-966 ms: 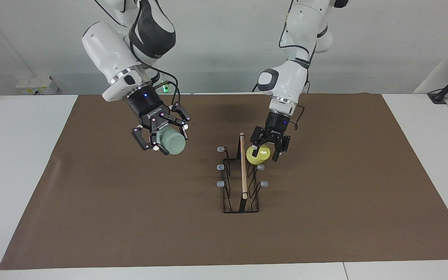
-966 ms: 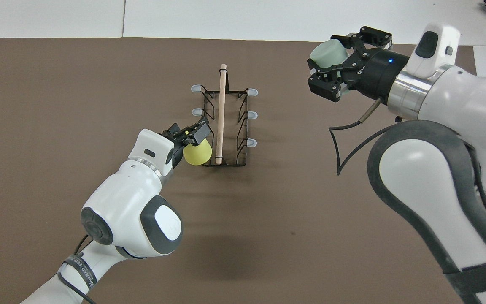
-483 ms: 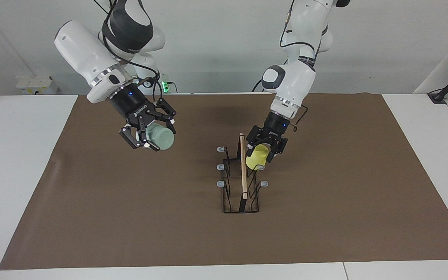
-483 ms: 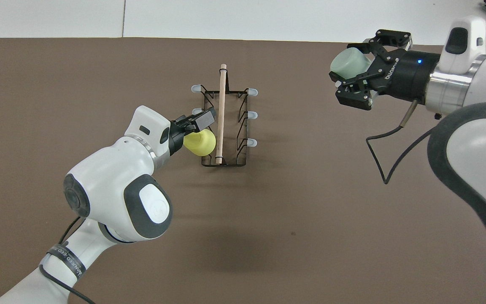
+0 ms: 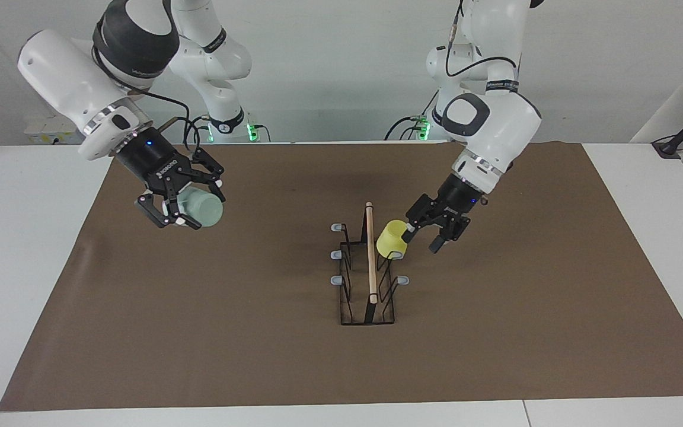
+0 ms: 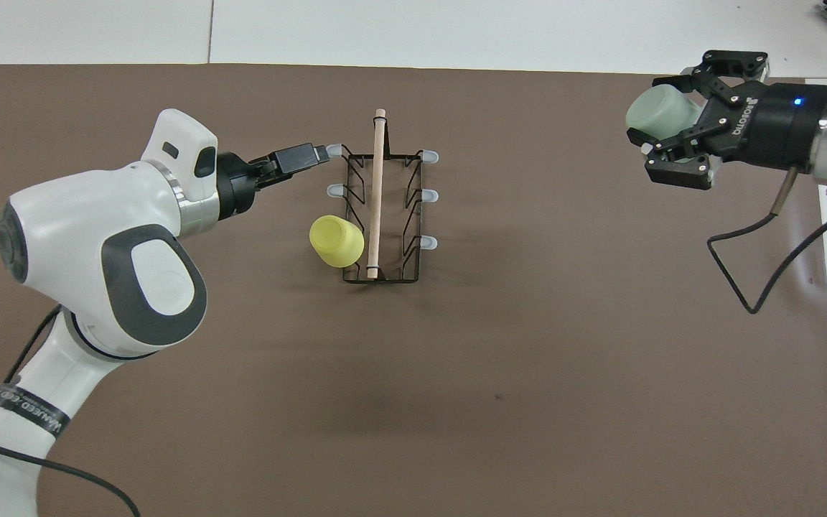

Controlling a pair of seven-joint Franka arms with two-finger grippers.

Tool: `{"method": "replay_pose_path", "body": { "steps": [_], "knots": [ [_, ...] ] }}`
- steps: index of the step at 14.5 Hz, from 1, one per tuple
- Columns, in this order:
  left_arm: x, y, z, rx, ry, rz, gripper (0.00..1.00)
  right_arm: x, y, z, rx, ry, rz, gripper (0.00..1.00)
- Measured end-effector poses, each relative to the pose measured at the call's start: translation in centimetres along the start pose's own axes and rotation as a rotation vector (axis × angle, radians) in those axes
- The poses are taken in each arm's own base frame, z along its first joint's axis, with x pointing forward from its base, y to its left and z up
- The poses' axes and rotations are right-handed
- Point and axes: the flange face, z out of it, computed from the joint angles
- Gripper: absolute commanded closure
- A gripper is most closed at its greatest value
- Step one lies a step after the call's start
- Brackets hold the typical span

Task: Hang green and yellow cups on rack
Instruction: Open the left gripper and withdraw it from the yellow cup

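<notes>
White table (image 5: 39, 249) beneath two robot arms | brown mat (image 5: 199, 332) spread over most of its top, bare white margins at each end | black wire rack (image 5: 367, 296) with a wooden top rod standing on the mat, near its middle

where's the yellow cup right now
The yellow cup hangs on the rack, on a prong toward the left arm's end, with the open left gripper just beside it.
</notes>
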Motion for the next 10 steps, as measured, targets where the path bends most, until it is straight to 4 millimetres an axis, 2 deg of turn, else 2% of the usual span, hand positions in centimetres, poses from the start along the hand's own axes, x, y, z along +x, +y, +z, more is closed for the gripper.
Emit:
{"method": "replay_pose_path", "body": {
  "steps": [3,5,8,10],
  "knots": [
    [2.2,-1.7,-2.0,0.094,-0.108,0.108,0.00,-0.6,0.3,-0.9,0.039,0.037,0.012,1.00],
    [4.0,-2.9,-4.2,0.196,-0.177,0.195,0.00,-0.9,0.5,-1.9,0.065,0.084,0.016,1.00],
    [5.7,-3.9,-6.5,0.378,-0.209,0.340,0.00,-1.0,0.5,-2.9,0.091,0.138,0.043,1.00],
    [6.8,-5.2,-8.2,0.471,-0.227,0.376,0.00,-0.9,0.5,-3.0,0.098,0.166,0.059,1.00]
  ]
}}
